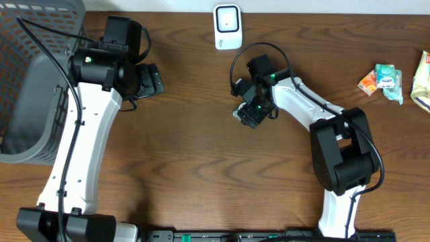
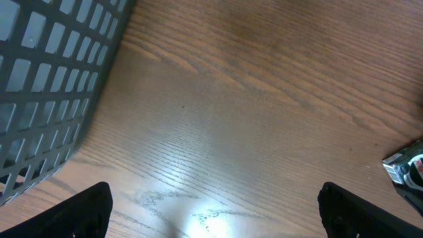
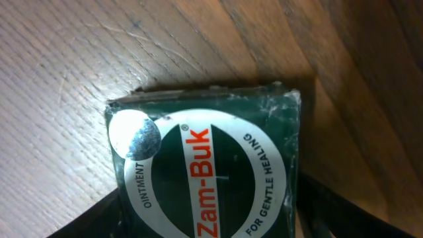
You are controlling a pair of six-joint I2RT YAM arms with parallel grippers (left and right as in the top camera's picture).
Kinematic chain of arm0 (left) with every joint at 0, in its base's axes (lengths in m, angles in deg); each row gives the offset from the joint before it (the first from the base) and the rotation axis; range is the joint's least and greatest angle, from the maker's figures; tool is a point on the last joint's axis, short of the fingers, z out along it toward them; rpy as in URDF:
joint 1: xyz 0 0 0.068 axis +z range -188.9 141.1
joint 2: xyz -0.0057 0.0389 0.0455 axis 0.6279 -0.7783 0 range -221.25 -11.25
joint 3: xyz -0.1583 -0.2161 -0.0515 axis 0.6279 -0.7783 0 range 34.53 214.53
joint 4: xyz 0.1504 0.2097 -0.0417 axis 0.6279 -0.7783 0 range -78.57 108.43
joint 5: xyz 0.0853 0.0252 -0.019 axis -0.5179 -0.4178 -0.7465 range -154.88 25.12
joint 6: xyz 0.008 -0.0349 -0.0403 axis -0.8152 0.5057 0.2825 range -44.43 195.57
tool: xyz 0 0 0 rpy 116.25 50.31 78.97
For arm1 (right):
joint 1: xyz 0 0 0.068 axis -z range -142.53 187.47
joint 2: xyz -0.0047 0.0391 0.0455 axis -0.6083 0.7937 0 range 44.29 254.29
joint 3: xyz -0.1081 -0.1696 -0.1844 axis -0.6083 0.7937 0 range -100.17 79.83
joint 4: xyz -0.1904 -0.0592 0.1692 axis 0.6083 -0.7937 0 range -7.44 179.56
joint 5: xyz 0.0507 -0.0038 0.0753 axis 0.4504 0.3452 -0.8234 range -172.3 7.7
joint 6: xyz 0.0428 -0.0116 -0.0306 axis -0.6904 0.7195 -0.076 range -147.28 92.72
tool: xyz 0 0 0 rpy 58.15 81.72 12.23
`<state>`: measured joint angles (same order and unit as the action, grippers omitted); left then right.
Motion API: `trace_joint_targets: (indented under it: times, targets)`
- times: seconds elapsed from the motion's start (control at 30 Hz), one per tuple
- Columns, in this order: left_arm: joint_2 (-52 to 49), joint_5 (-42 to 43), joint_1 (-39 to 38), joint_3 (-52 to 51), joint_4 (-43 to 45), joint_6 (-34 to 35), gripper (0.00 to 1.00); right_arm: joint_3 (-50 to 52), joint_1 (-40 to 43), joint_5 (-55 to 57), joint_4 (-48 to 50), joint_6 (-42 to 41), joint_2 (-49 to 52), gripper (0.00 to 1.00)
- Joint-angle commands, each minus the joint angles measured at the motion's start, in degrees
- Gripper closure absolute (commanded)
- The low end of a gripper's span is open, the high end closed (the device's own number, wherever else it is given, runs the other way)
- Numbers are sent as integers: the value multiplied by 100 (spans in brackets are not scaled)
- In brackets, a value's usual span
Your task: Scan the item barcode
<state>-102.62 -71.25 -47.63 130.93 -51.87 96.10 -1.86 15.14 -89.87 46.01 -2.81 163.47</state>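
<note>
A dark green Zam-Buk ointment box (image 3: 205,165) with a white ring and red lettering fills the right wrist view, label facing the camera. It sits between the fingers (image 3: 330,215) of my right gripper (image 3: 205,221), which press against its two sides just above the wood. From overhead the right gripper (image 1: 251,111) holds the box at the table's middle, below the white barcode scanner (image 1: 228,27) at the back edge. No barcode shows on the visible face. My left gripper (image 1: 149,79) hangs open and empty over bare wood (image 2: 215,218). The box's corner (image 2: 404,168) shows at the left wrist view's right edge.
A grey mesh basket (image 1: 30,81) stands at the far left, its wall (image 2: 46,86) close to the left gripper. Small snack packets (image 1: 383,79) and a yellow pack (image 1: 424,79) lie at the far right edge.
</note>
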Motion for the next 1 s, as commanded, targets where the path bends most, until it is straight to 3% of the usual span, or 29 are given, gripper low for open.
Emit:
trace_joint_targets:
  times: [0.0,0.5,0.63,0.87,0.97]
  targets:
    - [39,-74,15,52,-17,-57,2,192,-7,396,-59,-42,94,33]
    - [39,-74,15,52,-17,-57,2,195,-17,293,7,-42,96,34]
    - [39,-74,15,52,-17,-57,2,210,-17,295,-13,-42,96,44]
    - [39,-74,15,52,-17,-57,2,278,-33,208,48,-251,94,40]
    - [39,-74,15,52,-17,-57,2,260,-33,-334,48,-413,85,41]
